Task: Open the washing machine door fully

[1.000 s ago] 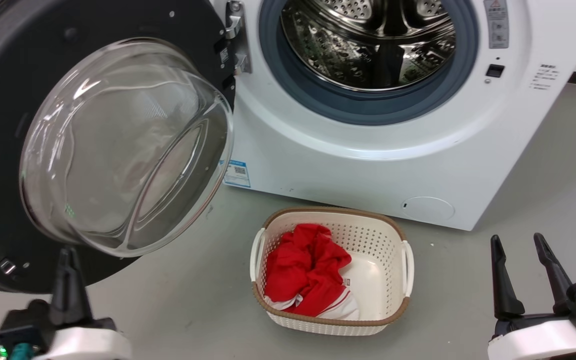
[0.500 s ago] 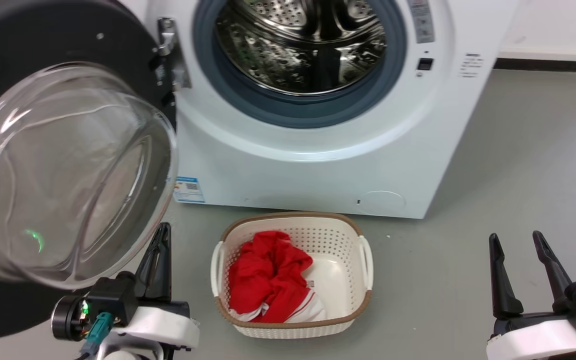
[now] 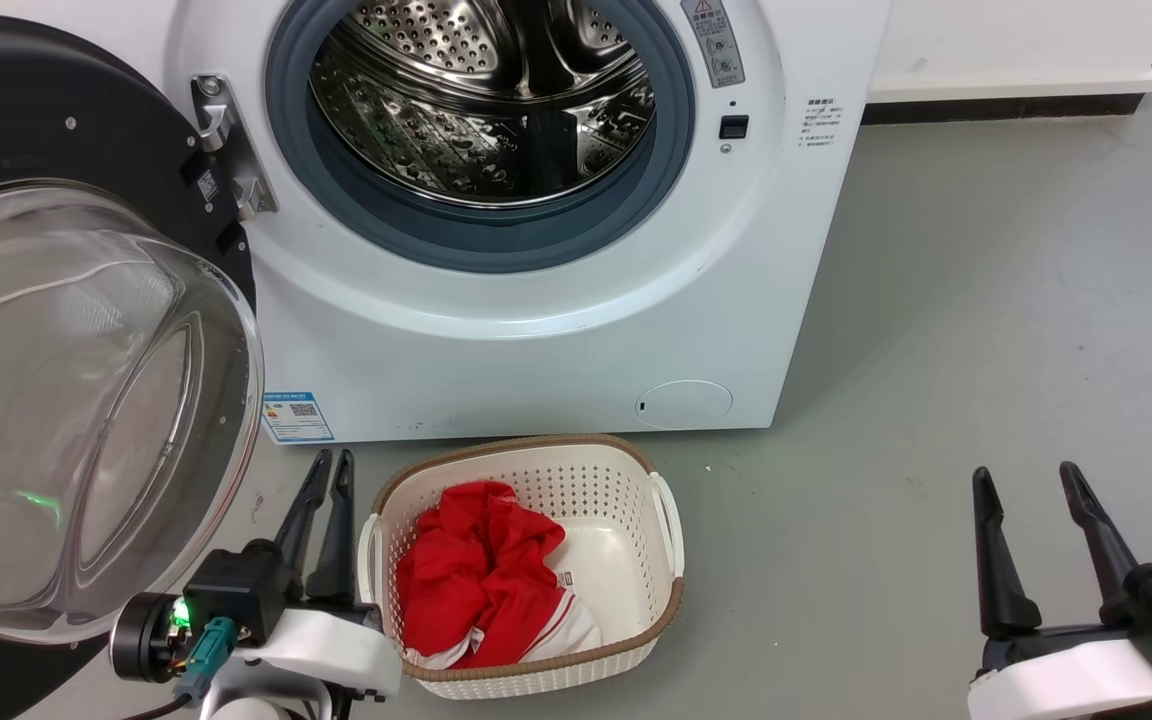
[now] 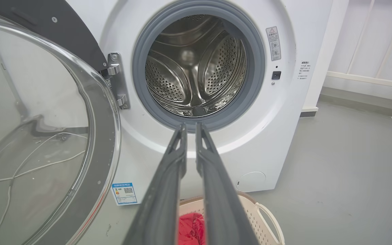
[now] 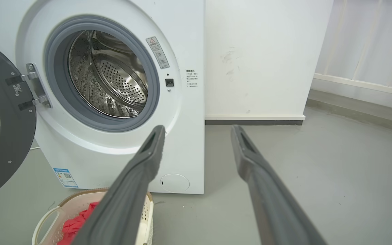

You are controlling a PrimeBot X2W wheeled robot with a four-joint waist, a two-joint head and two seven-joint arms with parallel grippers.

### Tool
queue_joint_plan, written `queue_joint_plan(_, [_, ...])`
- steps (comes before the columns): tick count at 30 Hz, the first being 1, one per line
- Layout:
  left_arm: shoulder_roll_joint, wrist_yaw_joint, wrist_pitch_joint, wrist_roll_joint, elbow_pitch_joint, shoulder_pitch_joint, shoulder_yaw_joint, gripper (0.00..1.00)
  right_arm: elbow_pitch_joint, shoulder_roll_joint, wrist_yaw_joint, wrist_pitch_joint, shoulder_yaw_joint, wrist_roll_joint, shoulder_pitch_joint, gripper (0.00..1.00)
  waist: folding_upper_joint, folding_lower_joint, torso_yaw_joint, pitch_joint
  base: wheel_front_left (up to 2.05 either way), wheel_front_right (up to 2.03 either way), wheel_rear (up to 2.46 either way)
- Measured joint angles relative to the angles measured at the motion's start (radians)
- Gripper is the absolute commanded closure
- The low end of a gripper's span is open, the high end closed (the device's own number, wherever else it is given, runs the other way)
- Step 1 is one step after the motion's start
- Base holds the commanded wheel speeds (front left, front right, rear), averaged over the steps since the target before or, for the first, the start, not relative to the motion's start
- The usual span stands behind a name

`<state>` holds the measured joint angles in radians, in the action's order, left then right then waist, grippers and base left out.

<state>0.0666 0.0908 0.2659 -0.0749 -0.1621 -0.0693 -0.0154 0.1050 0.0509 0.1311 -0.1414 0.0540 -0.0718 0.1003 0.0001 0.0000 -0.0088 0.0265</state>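
The washing machine [image 3: 536, 340] is a white front-loader with its steel drum [image 3: 486, 100] exposed. The washing machine door [image 3: 56, 100], a black disc with a bulging glass bowl [image 3: 66, 400], hangs swung out on its hinge [image 3: 226, 150] at the left. My left gripper [image 3: 333, 462] is slightly open and holds nothing. It sits low between the door's glass and the basket, apart from the door. In the left wrist view the left gripper [image 4: 190, 126] points at the drum, with the door [image 4: 80, 44] to its left. My right gripper [image 3: 1025, 472] stands open at the lower right over bare floor.
A white perforated basket [image 3: 636, 470] holding a red cloth [image 3: 476, 570] stands on the grey floor in front of the machine, right beside my left gripper. A white wall with a dark skirting [image 3: 996, 105] runs behind at the right.
The camera has turned, so the whole picture slid left. My left gripper has come out from under the door's lower edge and now sits to its right beside the basket. The right gripper has moved too.
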Motion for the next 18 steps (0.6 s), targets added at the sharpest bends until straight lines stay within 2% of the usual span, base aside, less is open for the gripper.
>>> queue_joint_plan(1, [0.000, -0.003, 0.000, 0.000, -0.006, 0.000, 0.000, 0.00, -0.001, 0.000, 0.000, 0.000, -0.003, -0.002, 0.000, 0.00, 0.0000, 0.0000, 0.000, 0.000, 0.00, 0.00, 0.00])
queue_joint_plan(18, [0.008, -0.012, 0.000, 0.001, 0.003, 0.000, 0.012, 0.00, -0.016, 0.000, 0.000, -0.014, -0.021, -0.008, -0.003, 0.00, 0.0000, 0.0000, 0.010, 0.001, 0.00, 0.00, 0.00])
